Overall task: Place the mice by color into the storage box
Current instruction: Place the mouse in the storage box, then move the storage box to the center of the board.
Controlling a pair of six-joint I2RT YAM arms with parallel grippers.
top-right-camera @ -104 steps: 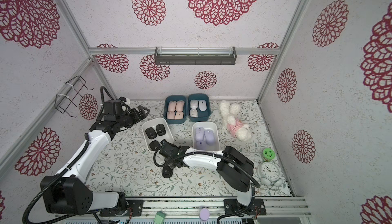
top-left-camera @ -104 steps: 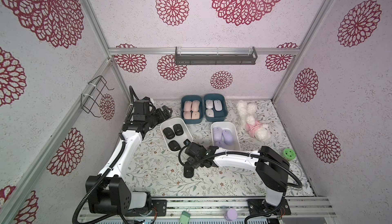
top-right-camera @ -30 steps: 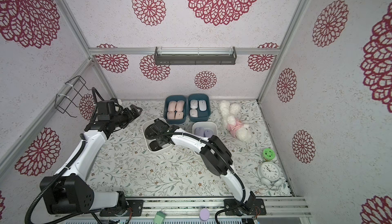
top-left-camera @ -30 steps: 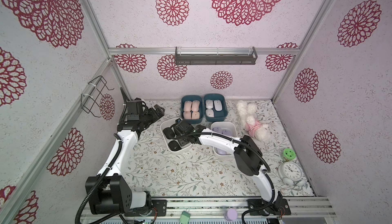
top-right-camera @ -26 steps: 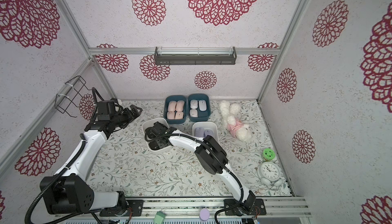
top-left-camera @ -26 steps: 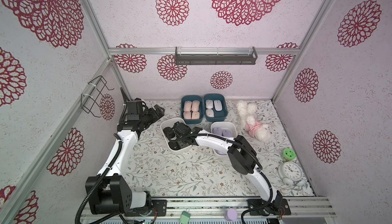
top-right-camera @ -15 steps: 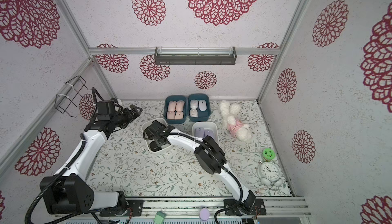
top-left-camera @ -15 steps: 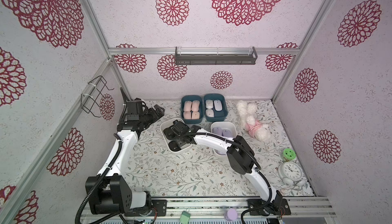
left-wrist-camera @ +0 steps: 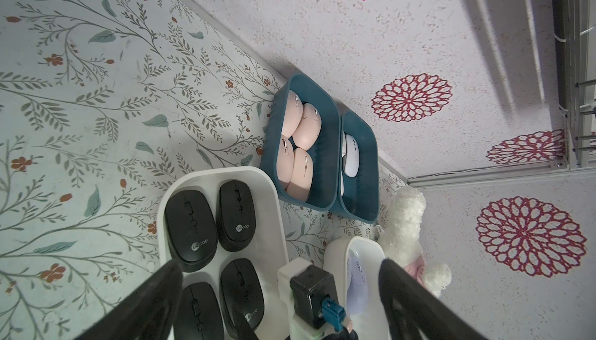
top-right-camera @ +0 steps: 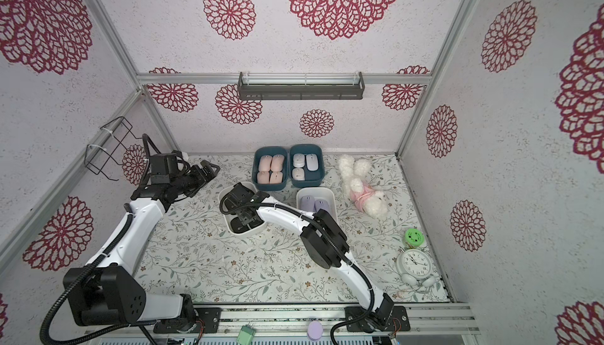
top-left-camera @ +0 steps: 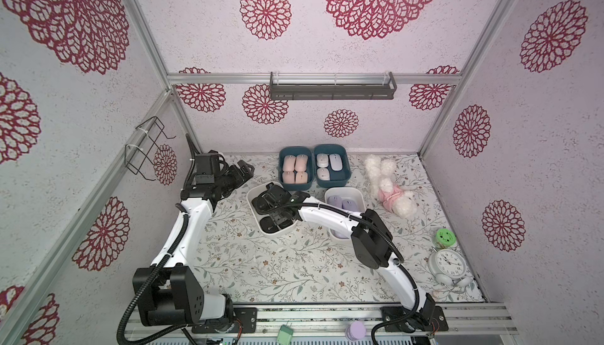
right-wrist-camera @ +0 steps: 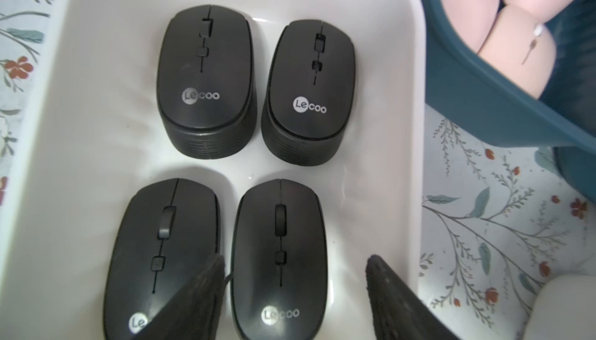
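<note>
A: Far left first. L end effector [top-left-camera: 244,169]?
B: Fingers spread wide, nothing btwn them. It hangs over the surface [top-left-camera: 261,268], just beside the far-left corner of the white bin [top-left-camera: 252,197].
A: And that bin?
B: Four black mice [right-wrist-camera: 204,80] in it, two rows of two, all lying flat, long axes parallel w/ the bin's long walls. R end effector [right-wrist-camera: 295,262] is right above them, so the R arm is nearer by far.
A: Pinching anything?
B: No. Fingers are spread and straddle one black mouse [right-wrist-camera: 280,232] across its width, the one in the row nearer the wrist, by the wall facing the teal bin [top-left-camera: 280,171]. There's a clear gap on the wall side. The other finger overlaps the neighbour mouse [right-wrist-camera: 161,241] in the wrist view. Touching or not, can't tell.
A: So the next move turns on what?
B: IMO on this: that mouse lies directly under and btwn the fingers, long axis in line w/ the wrist. A straight lift w/ no sideways drift should leave both mice alone.
A: Further right?
B: The teal bin holds four peach-pink mice [top-left-camera: 295,169], the second teal bin [top-left-camera: 348,170] holds three pale mice [top-left-camera: 323,161], then the other white bin [top-left-camera: 343,190] holds lilac mice [top-left-camera: 336,203], partly hidden by the R arm. No loose mouse on the surface that I can see, so sorting looks done or v. close.
</note>
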